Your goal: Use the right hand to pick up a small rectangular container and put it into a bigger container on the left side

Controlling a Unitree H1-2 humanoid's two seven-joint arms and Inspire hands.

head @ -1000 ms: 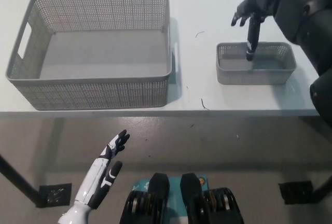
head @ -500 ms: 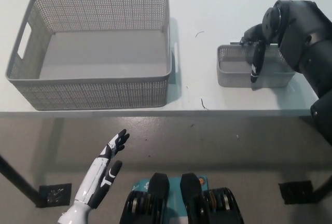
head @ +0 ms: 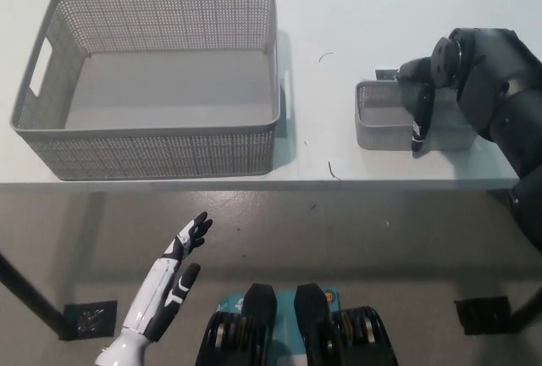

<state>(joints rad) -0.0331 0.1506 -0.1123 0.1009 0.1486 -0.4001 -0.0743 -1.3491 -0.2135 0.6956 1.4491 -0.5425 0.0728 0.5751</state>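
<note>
1. Small grey mesh container (head: 385,117) sits on the white table (head: 339,10), near the front edge toward the right end. Its right part is hidden behind the black arm.
2. Right hand (head: 419,103) is over the small container's middle, coming in from the right. One finger (head: 417,133) hangs down across the container's front wall, tip close to the table surface; the rest of the hand lies over the rim and the far wall. Whether it actually grips the wall, cannot tell; the closure is hidden by the hand itself.
3. Large grey mesh basket (head: 152,150) stands on the left part of the table, its front wall close to the front edge. It has a handle slot in its left wall. Well apart from the small container, with bare table between them.
4. Left hand (head: 182,252) rests below the table's front edge, over the floor, at lower left. Fingers extended and spread, holding nothing.
5. Small dark scraps (head: 333,171) lie on the table between the two containers.
</note>
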